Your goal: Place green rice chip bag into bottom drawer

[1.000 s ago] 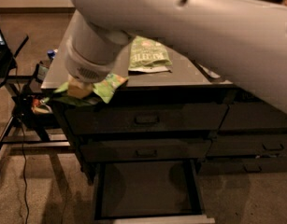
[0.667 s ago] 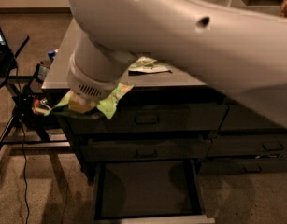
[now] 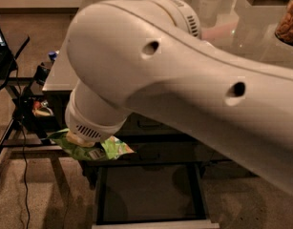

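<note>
Green rice chip bag (image 3: 108, 149) hangs above and left of the open bottom drawer (image 3: 151, 194).
Claw (image 3: 81, 142), mostly hidden under the wrist, is clamped on the bag. Best, I judge, to carry it right over the drawer's middle, lower between the walls, then release.

The arm (image 3: 184, 80) is smooth white plastic with a soft satin sheen. Below its ribbed wrist, left of the cabinet front, the cream, matt claw (image 3: 78, 140) clamps the bag (image 3: 110, 149), which is crinkled, glossy green foil. The drawer (image 3: 151, 190) is matt dark grey inside, with a pale metal front rim. The desk (image 3: 60, 75) top looks smooth and faintly reflective. The floor (image 3: 36, 194) is rough and speckled.
</note>
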You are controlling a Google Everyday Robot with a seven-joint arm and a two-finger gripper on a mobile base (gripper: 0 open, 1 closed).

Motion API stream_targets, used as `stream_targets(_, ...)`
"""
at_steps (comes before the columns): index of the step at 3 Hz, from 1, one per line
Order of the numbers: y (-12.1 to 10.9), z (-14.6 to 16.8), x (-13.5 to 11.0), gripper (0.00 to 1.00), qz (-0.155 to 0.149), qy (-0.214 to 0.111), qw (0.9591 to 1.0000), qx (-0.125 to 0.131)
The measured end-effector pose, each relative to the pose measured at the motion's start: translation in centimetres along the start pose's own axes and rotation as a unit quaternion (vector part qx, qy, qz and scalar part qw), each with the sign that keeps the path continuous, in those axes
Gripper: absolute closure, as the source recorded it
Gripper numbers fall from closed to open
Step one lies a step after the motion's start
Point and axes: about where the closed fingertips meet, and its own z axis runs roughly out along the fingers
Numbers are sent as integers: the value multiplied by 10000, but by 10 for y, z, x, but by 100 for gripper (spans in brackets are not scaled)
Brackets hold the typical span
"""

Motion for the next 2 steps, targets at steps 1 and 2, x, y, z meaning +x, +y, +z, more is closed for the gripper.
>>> stream_targets(1,0,0,0,100,0,0,10000,0)
stream_targets(2,11,15,12,100,218,-43,9997,-97)
